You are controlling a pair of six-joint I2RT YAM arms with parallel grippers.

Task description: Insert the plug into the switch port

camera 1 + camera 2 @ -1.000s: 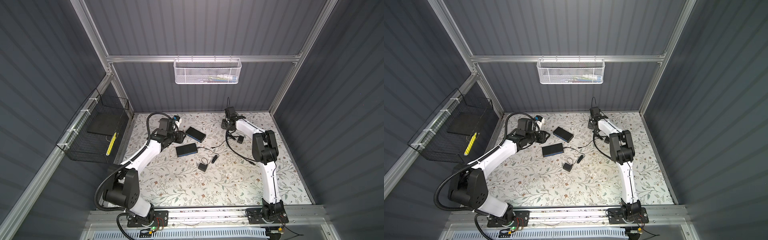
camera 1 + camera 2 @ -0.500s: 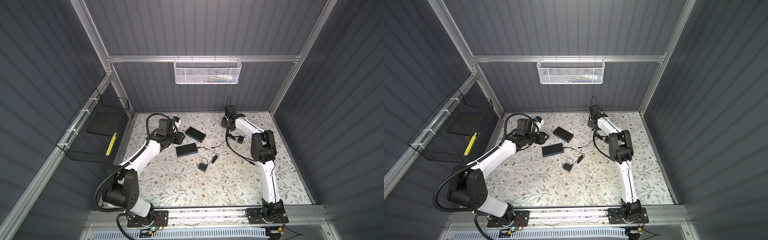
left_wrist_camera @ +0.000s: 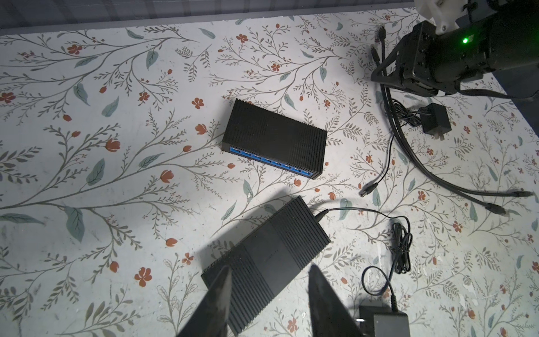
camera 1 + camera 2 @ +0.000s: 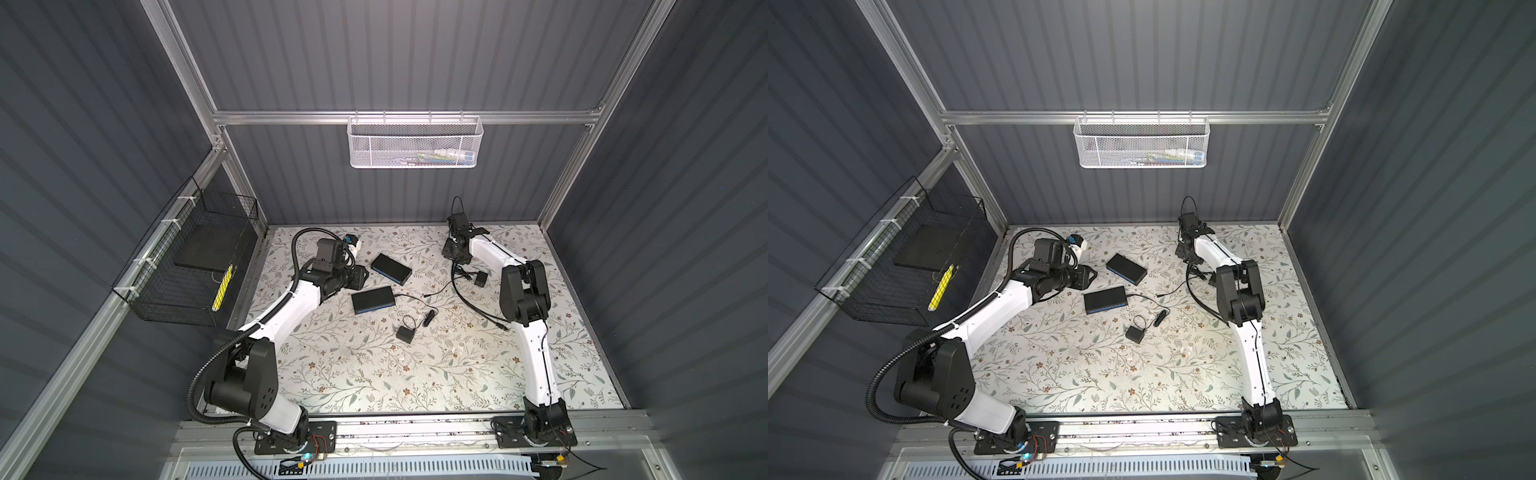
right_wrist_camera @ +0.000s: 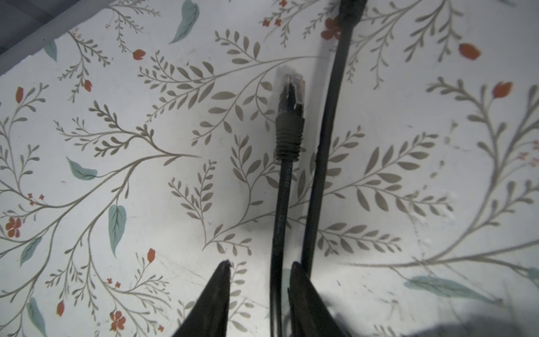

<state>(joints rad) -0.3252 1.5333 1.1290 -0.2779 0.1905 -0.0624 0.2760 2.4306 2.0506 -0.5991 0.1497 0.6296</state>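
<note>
Stood at pick-up: right hand point(image 5: 259, 265) part-open, empty, astride the black cable point(image 5: 281, 204) behind its clear-tipped plug point(image 5: 291, 93) on the floral bench point(image 5: 116, 146); probably needed closing, then carrying to a switch port point(image 3: 262, 159) on the blue-faced flat black box point(image 3: 274, 131).

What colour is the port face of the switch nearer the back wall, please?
Blue port face, clearest in the left wrist view.

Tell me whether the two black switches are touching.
Apart. The left wrist view shows floral mat between the cabled switch and the other switch.
</note>
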